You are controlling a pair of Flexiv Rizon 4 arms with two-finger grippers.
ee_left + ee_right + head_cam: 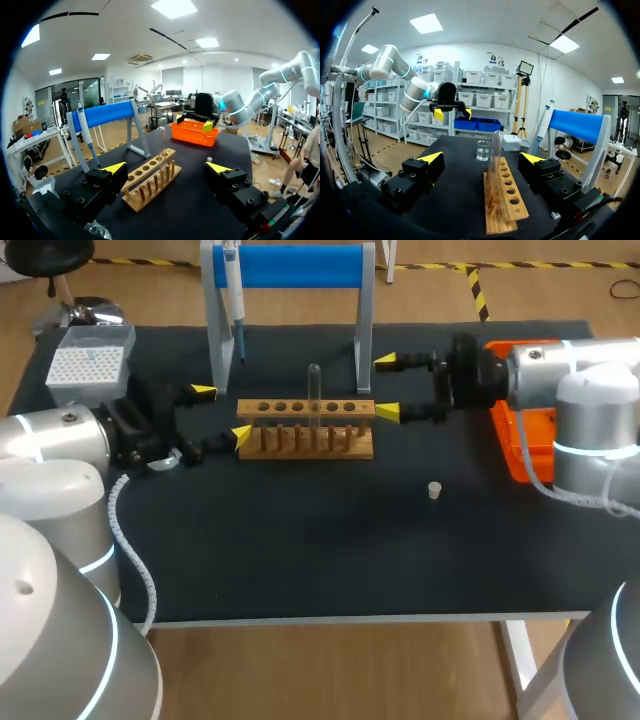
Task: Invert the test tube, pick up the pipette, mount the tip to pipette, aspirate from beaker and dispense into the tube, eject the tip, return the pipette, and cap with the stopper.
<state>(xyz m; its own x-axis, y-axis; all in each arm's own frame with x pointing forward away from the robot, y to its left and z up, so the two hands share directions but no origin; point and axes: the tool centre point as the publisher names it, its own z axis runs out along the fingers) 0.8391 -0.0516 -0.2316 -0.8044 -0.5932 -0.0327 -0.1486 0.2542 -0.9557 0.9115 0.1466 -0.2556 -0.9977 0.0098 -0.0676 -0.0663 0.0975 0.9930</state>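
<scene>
Left gripper (222,415): yellow-tipped fingers wide apart, holding nothing, at left end of light wooden test tube rack (305,427); one tip just beside rack end. Right gripper (386,387): fingers wide apart, holding nothing, at rack's right end. Clear glass test tube (314,390) upright in rack, mid row. Blue-white pipette (235,300) hangs on blue-barred grey stand (290,265) behind rack. Small white stopper (434,490) alone on black table mat (330,550), in front of rack, rightward. Clear glass beaker (483,150) near left gripper, past rack's left end. White tip box (88,365) left rear. Orange tray (508,455) under right arm.
</scene>
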